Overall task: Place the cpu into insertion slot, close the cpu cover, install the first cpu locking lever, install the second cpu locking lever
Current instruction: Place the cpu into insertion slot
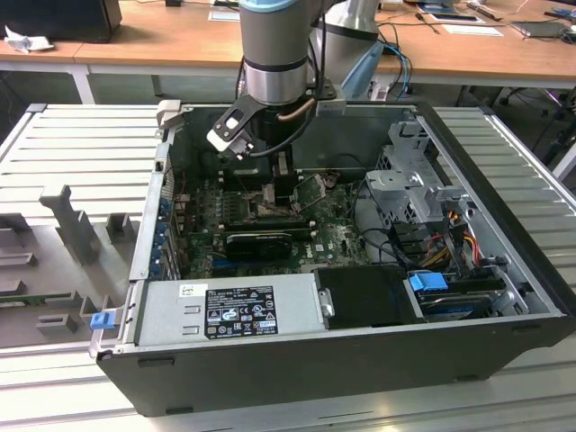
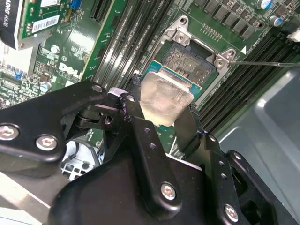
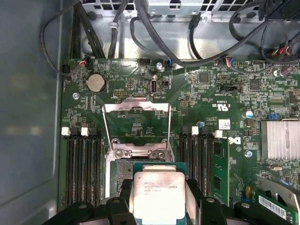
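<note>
My gripper [image 2: 161,107] is shut on the cpu [image 2: 164,96], a flat square chip with a grey metal top, one black finger on each side edge. In the first wrist view the cpu [image 3: 157,194] sits between the fingers [image 3: 123,190] over the near part of the insertion slot [image 3: 120,176]. The slot's bare contact field [image 2: 193,61] still shows beyond the chip. I cannot tell whether the chip touches the slot. The cpu cover [image 3: 136,108] stands swung open behind the slot. In the exterior view the gripper [image 1: 274,184] reaches down into the open computer case.
Long black memory slots [image 3: 82,164] flank the socket on both sides. A black card [image 1: 261,236] lies across the board near the gripper. The power supply [image 1: 229,310], a drive cage [image 1: 409,184] and cable bundles [image 3: 140,23] crowd the case walls.
</note>
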`<state>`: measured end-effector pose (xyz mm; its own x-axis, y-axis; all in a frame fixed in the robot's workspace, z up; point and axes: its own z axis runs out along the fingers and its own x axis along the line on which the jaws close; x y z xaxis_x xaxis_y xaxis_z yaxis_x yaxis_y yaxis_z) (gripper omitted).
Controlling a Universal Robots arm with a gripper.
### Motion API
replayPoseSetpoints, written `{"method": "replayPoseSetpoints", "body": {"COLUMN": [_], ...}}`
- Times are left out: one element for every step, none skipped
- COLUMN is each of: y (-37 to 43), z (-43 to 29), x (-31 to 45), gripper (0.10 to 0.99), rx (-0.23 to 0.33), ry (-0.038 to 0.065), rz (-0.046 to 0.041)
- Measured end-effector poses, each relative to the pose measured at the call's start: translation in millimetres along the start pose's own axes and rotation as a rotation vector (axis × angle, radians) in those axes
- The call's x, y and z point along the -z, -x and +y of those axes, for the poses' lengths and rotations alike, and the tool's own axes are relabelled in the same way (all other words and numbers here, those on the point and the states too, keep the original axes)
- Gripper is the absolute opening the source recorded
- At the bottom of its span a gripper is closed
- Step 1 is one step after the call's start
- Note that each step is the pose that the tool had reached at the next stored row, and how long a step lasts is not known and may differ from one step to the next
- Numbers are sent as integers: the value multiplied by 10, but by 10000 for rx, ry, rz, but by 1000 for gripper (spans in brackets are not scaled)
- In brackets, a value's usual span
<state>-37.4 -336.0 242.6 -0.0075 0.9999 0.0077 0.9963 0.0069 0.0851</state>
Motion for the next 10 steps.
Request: {"method": "replayPoseSetpoints", "body": {"y": [-2, -2, -1, -1, -2, -2, -2, -2, -2, -2], "z": [-2, -5, -6, -6, -6, -7, -8, -8, -9, -10], "x": [-10, -14, -15, -15, -17, -19, -25, -28, -33, -43], "gripper": [529, 529, 529, 529, 529, 529, 529, 529, 529, 529], "rx": [4, 3, 6, 6, 4, 4, 3, 3, 4, 4], "ry": [1, 0, -2, -3, 0, 0, 2, 1, 0, 0], "rz": [1, 0, -3, -3, -1, 0, 4, 3, 0, 1]}}
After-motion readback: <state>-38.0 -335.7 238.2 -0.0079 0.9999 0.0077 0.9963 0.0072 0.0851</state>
